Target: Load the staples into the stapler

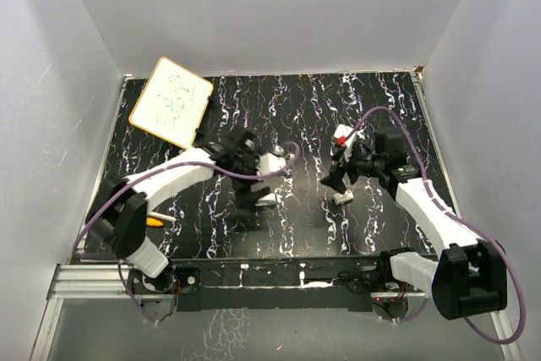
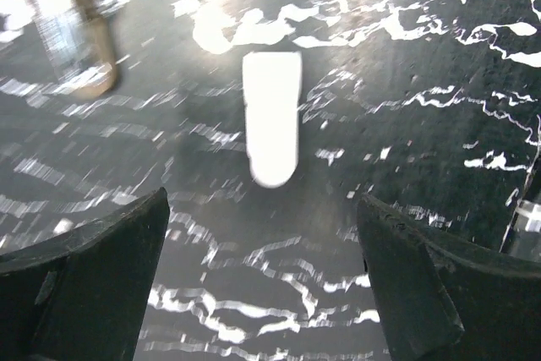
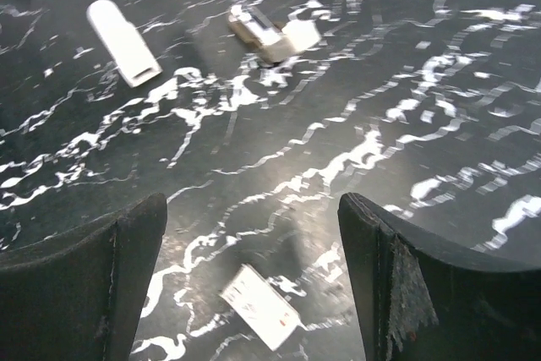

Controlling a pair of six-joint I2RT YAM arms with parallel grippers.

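Loading was judged hardly begun: the white stapler (image 2: 272, 120) was seen lying on the bench (image 2: 423, 57) just ahead of the spread, empty left fingers (image 2: 84, 276), while the staples box (image 3: 260, 306) lay ungrasped on the bench between the released right fingers (image 3: 76, 285).

The bench (image 1: 296, 107) carries six loose things:
- one stapler (image 3: 122, 42), white and round-ended
- one small whitish staples box (image 3: 260, 306)
- one beige-and-white piece (image 3: 270, 33), too blurred to name
- one white stick (image 1: 156, 220) and one orange thing near the left edge
- one whiteboard (image 1: 171, 101) at the far left corner

There are two arms, the left arm (image 1: 169, 175) and the right arm (image 1: 431, 209). That makes two tools, the left tool (image 2: 264, 209) and the right tool (image 3: 254, 209), and two purple cables (image 1: 254, 173), one on each arm.
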